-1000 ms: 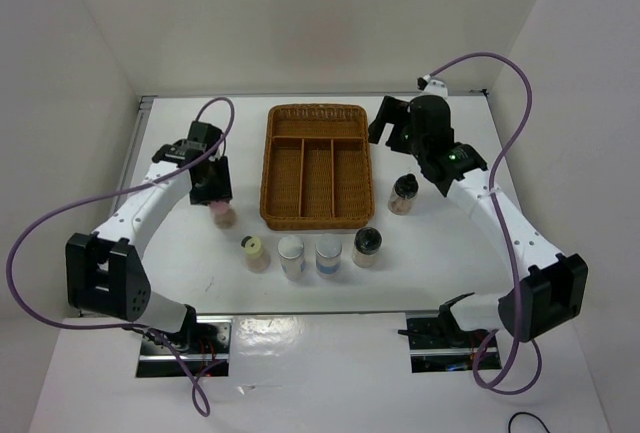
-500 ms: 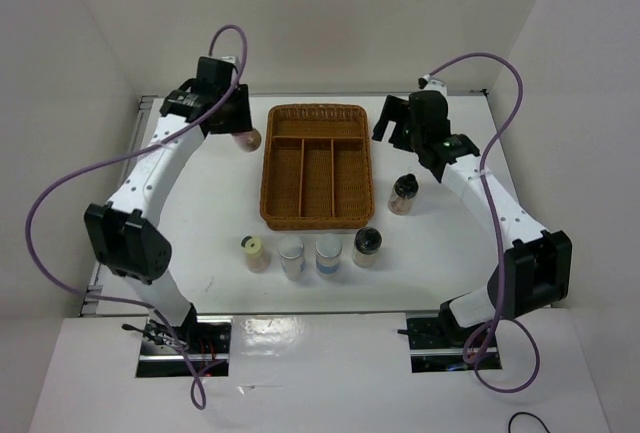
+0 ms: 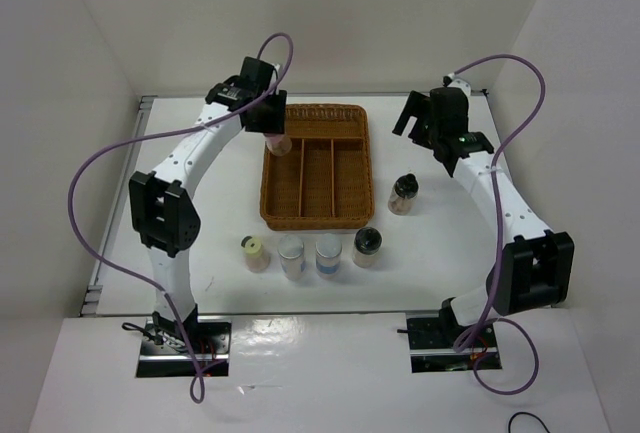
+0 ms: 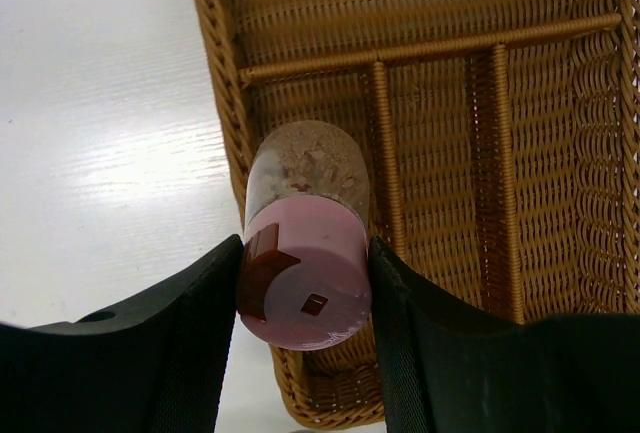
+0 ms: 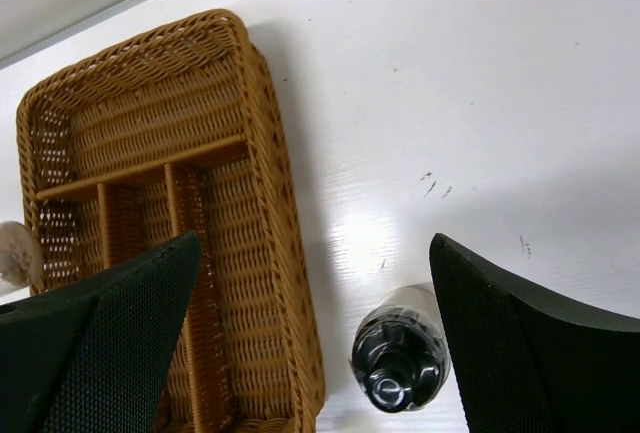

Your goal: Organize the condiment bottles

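My left gripper [image 4: 305, 293] is shut on the pink-lidded jar [image 4: 305, 243] and holds it above the left rim of the brown wicker tray [image 3: 345, 168]; in the top view the jar [image 3: 278, 141] hangs over the tray's far left part. My right gripper [image 5: 315, 338] is open and empty, above a black-lidded jar [image 5: 400, 351] that stands on the table right of the tray [image 5: 270, 193]; this jar shows in the top view [image 3: 402, 193]. A row stands in front of the tray: yellow-lidded jar [image 3: 254, 251], silver-lidded jar [image 3: 291, 254], blue-labelled jar [image 3: 328, 253], second black-lidded jar [image 3: 366, 246].
The tray has one wide compartment at the far end [image 4: 420, 3] and three long ones [image 3: 317, 178]. White walls close in the table at the back and both sides. Purple cables loop off both arms.
My left arm has carried the pink-lidded jar from the table left of the tray up and right to over the tray's far left edge. My right gripper has drawn back and right a little.
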